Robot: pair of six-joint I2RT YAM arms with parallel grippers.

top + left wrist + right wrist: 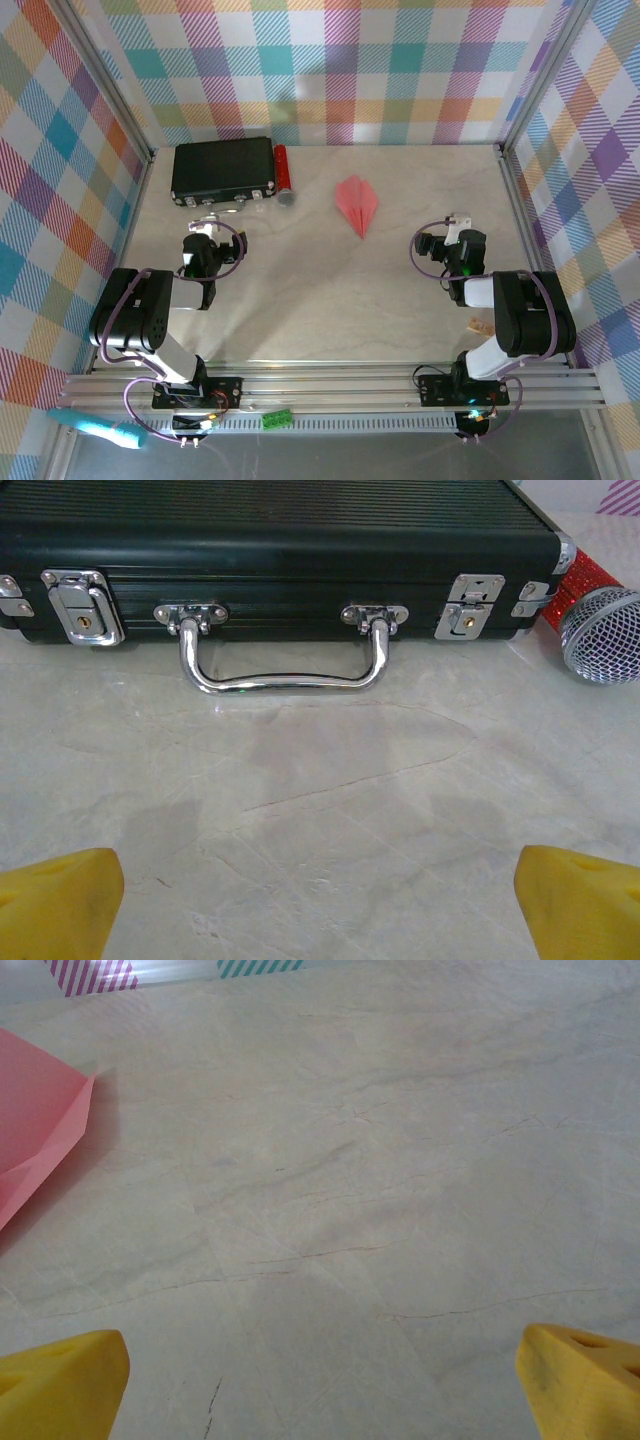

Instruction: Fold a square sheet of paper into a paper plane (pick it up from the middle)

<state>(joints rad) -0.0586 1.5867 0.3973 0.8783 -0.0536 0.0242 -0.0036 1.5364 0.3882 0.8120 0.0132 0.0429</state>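
You kept L claw & R claw released, empty, either side of the small pink-red folded-paper dart, prob. because folding looked done.

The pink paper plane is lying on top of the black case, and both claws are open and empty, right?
Not quite. The paper plane lies on the bare table, apart from the black case; the top view shows it. The left gripper and right gripper are open and empty.
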